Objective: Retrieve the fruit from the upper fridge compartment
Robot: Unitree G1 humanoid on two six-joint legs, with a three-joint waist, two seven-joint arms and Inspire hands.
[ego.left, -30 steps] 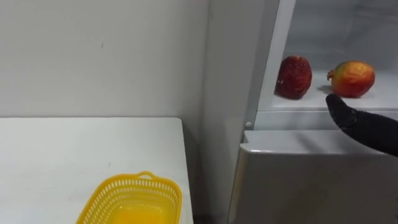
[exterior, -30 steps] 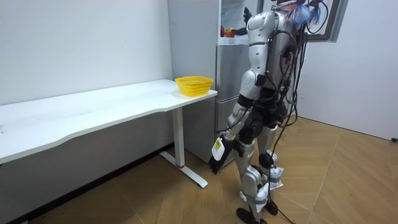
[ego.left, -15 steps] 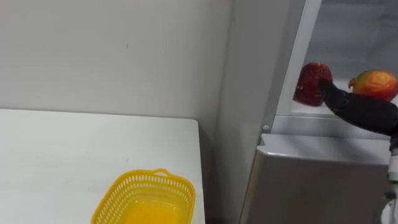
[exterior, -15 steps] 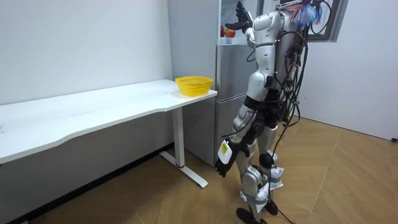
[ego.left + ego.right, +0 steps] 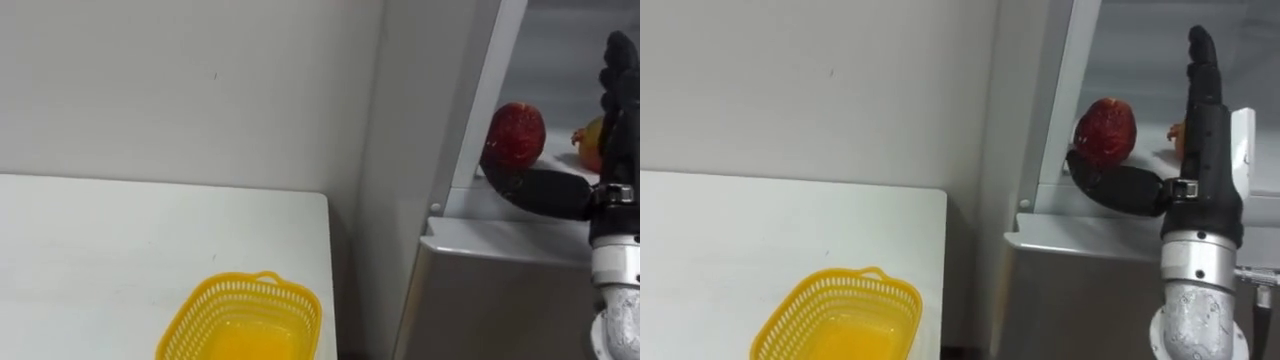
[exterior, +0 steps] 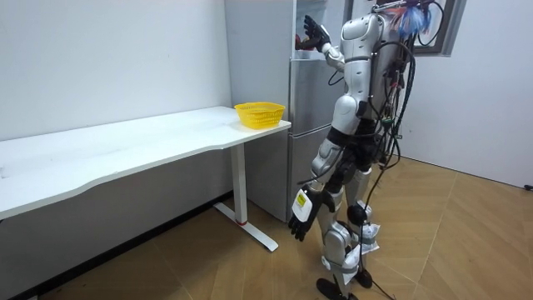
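Moved toward the dark red fruit [image 5: 1108,128], the right hand [image 5: 1205,140] now stands upright just beside it, fingers straight and spread from the thumb, gripping nothing; the thumb lies just below the fruit's front, contact unclear; the fruit rests on the upper shelf of the fridge [image 6: 312,100], an orange-red fruit [image 5: 588,148] behind the hand; the left hand [image 6: 300,227] hangs loose by the thigh; a yellow basket [image 5: 250,285] sits on the white table [image 5: 120,250].
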